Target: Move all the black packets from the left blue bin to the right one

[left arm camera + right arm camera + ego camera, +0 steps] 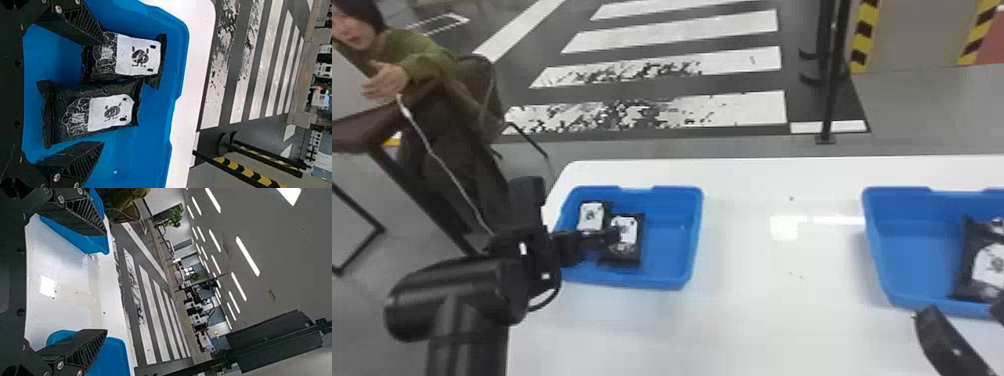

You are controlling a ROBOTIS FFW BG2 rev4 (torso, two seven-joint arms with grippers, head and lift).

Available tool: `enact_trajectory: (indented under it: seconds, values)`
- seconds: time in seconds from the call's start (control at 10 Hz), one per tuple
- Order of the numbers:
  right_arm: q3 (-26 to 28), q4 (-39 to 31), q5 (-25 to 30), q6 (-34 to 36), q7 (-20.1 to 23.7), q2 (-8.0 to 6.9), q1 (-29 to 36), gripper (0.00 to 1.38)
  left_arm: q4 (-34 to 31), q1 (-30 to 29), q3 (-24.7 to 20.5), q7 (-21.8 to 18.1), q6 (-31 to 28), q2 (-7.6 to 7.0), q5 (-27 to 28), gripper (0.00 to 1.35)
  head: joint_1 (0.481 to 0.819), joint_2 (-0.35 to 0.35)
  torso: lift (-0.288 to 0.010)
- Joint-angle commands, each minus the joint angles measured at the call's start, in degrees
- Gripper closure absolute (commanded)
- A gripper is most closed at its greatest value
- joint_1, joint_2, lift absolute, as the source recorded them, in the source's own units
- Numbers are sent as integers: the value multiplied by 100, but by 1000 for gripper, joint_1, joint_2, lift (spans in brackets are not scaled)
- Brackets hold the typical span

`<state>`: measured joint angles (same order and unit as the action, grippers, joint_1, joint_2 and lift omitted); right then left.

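Note:
In the head view my left gripper is low over the left part of the left blue bin, beside two black packets with white labels, a far one and a nearer one. The left wrist view has the open left gripper with one packet lying between its fingers and the other packet partly behind one fingertip. Near the front edge of the right blue bin, my right gripper is open; its fingers hold nothing. Black packet material lies in that bin.
Both bins stand on a white table, with a wide stretch of tabletop between them. Beyond its far edge is a black post. A dark table stands off to the left.

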<state>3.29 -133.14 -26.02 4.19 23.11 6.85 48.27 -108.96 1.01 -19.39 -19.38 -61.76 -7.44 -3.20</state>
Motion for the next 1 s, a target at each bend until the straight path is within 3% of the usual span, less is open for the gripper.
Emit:
enact_trajectory:
  seconds: [0.0,0.3,0.5,0.6,0.7,0.8,0.9]
  values:
    - [-20,46,-49,30,9,1,-33,147,399,223,65,14,-53,-11,-23,140,695,272,-140]
    - [-43,130,-106,115,80,1,-103,147,933,462,122,14,-67,-3,-46,140,695,264,-140]
    - [-89,229,-95,143,150,1,-229,147,1721,743,293,-30,369,-73,-286,214,695,260,-140]
    - [-89,299,-95,171,211,1,-286,147,1889,799,293,-48,467,-73,-286,618,695,249,-140]
    - [-100,313,-95,199,220,1,-300,147,2030,771,168,-22,678,-20,-320,935,695,242,-140]
    - [-89,313,-106,199,220,1,-300,147,2030,701,168,-48,875,-20,-332,1134,695,245,-140]
    - [-89,313,-129,227,229,1,-300,147,2016,602,179,-145,1212,-20,-423,1208,695,248,-140]
